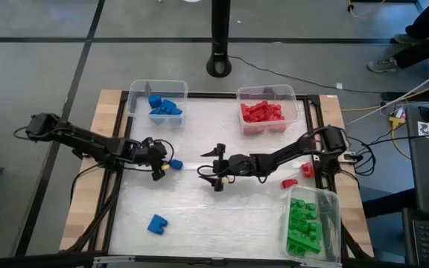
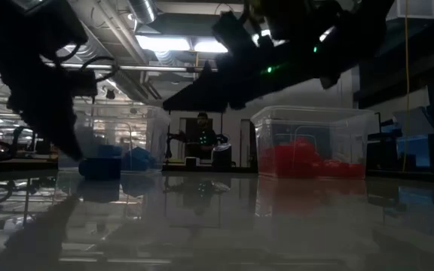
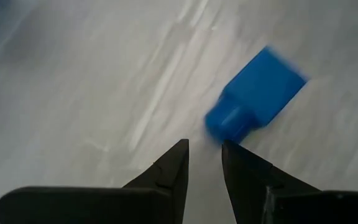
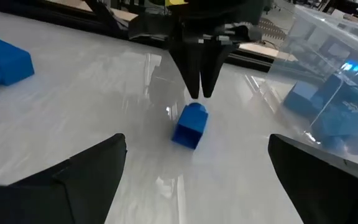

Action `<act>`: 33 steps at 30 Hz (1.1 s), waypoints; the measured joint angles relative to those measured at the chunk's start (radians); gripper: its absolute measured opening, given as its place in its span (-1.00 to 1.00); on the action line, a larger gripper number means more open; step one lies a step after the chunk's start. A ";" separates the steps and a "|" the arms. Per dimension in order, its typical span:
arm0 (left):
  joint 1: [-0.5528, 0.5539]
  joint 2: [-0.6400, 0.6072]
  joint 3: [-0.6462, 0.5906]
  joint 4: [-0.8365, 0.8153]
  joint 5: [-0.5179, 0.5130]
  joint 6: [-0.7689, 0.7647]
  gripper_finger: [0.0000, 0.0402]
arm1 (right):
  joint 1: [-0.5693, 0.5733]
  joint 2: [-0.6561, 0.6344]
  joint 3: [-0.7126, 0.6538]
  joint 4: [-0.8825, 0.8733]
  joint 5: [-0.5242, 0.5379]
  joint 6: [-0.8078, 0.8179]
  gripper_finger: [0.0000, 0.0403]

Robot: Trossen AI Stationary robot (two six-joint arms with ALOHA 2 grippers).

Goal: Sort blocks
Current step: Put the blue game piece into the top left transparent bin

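Note:
A small blue block [image 1: 175, 164] lies flat on the white table just off the tips of my left gripper [image 1: 159, 167]. In the left wrist view the block [image 3: 253, 102] sits past one fingertip of the left gripper [image 3: 205, 146], whose fingers stand a narrow gap apart and point down. My right gripper [image 1: 214, 168] hovers wide open at the table's middle and faces that block [image 4: 190, 126]; its fingers frame the right wrist view around [image 4: 197, 180]. A second blue block [image 1: 157, 223] lies near the front left. A red block [image 1: 290, 182] lies by the green bin. My left gripper comes at the blue block from above, pointing down. One fingertip [image 3: 232, 152] stands right at the block's studded end [image 3: 222, 124], and the block lies flat on the table. I cannot tell whether the finger touches it.
Three clear bins stand on the table: blue blocks in one at the far left [image 1: 157, 100], red blocks at the far right [image 1: 268, 110], green blocks at the near right [image 1: 311, 223]. A black post base [image 1: 219, 65] stands beyond the far edge.

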 joint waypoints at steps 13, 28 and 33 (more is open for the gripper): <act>-0.026 0.032 -0.153 0.293 -0.069 0.082 -0.57 | -0.002 0.198 0.182 0.016 0.035 -0.049 0.94; -0.095 0.044 -0.173 0.449 0.013 0.102 -0.57 | -0.027 0.368 0.341 -0.039 0.012 -0.034 0.94; -0.095 0.044 -0.173 0.452 0.013 0.099 -0.57 | -0.065 0.411 0.341 0.023 -0.039 0.032 0.94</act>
